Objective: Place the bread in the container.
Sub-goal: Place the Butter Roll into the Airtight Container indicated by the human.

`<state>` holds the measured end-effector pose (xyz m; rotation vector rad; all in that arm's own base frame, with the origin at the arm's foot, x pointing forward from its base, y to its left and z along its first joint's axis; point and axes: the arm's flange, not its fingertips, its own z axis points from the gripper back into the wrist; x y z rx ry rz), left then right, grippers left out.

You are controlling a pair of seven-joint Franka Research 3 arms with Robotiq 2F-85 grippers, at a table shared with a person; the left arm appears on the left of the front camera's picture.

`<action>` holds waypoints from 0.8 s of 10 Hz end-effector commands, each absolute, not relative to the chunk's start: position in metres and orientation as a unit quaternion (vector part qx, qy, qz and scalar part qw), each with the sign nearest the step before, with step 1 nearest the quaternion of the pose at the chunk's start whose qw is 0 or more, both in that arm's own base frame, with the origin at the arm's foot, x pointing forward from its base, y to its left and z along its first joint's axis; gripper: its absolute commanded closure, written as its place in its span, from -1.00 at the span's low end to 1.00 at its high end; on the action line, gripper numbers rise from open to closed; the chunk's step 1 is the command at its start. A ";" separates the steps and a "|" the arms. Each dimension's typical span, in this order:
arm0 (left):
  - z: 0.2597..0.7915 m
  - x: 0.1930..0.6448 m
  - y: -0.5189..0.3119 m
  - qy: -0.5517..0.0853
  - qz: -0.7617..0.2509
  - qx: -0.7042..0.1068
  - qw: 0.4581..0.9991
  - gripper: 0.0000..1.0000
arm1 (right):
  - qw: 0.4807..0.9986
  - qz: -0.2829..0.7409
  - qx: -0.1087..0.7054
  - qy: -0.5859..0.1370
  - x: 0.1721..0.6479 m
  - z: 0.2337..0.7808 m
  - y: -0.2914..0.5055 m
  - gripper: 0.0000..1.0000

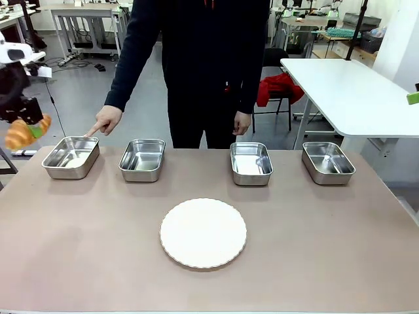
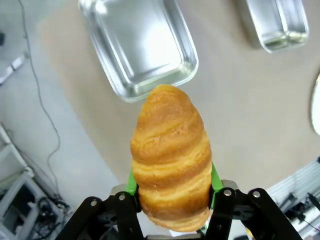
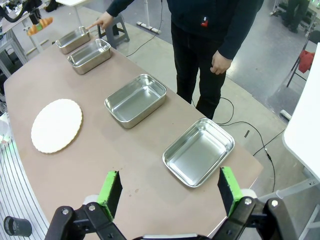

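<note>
Left tool (image 2: 172,200) is clamping its green pads on the bread (image 2: 170,155), a ridged golden croissant, just short of the shiny rounded steel container (image 2: 137,42) ahead that a hand (image 1: 105,121) is pointing into. Right tool (image 3: 170,192) is hanging with jaws apart over the tan surface (image 3: 115,165)
</note>
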<state>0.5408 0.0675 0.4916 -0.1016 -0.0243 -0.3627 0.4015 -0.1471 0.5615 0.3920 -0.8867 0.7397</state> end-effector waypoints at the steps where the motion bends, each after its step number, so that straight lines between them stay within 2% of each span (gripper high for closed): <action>1: 0.478 0.559 0.061 -0.029 -0.187 -0.064 0.980 -0.12 | 0.814 0.348 0.190 -0.425 0.401 0.562 -0.147 -1.00; 2: 0.481 0.559 0.055 -0.033 -0.149 -0.050 0.987 -0.12 | 0.814 0.348 0.190 -0.425 0.401 0.562 -0.147 -1.00; 4: 0.477 0.553 0.063 -0.019 -0.183 -0.051 0.982 -0.12 | 0.814 0.348 0.190 -0.425 0.401 0.562 -0.147 -1.00; 8: 0.435 0.592 0.061 -0.028 -0.198 -0.079 0.977 -0.12 | 0.814 0.348 0.190 -0.425 0.401 0.562 -0.147 -1.00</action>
